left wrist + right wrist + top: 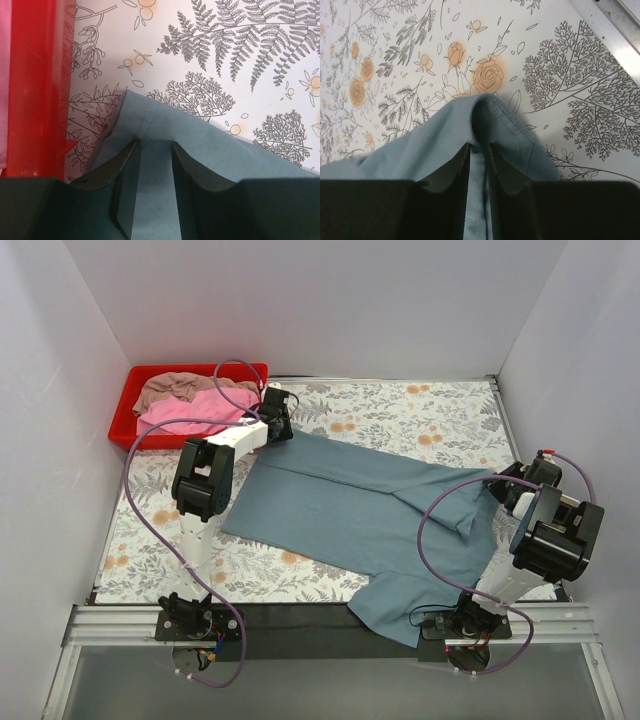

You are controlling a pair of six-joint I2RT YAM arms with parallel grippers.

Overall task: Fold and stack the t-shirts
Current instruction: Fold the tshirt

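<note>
A dusty blue-grey t-shirt [350, 505] lies spread across the flowered table, its near part hanging over the front rail. My left gripper [277, 430] is at the shirt's far left corner. In the left wrist view the jaws [155, 142] are part open over the blue cloth [200, 145]. My right gripper [503, 488] is at the shirt's right edge. In the right wrist view it [480, 145] pinches a bunched, stitched hem [495, 112]. A bright pink t-shirt [195, 410] and a beige-tan t-shirt [175, 388] lie crumpled in the red tray.
The red plastic tray [190, 371] stands at the far left corner, close to my left gripper; its wall shows in the left wrist view [37, 90]. White walls enclose the table on three sides. A metal rail [110, 622] runs along the near edge.
</note>
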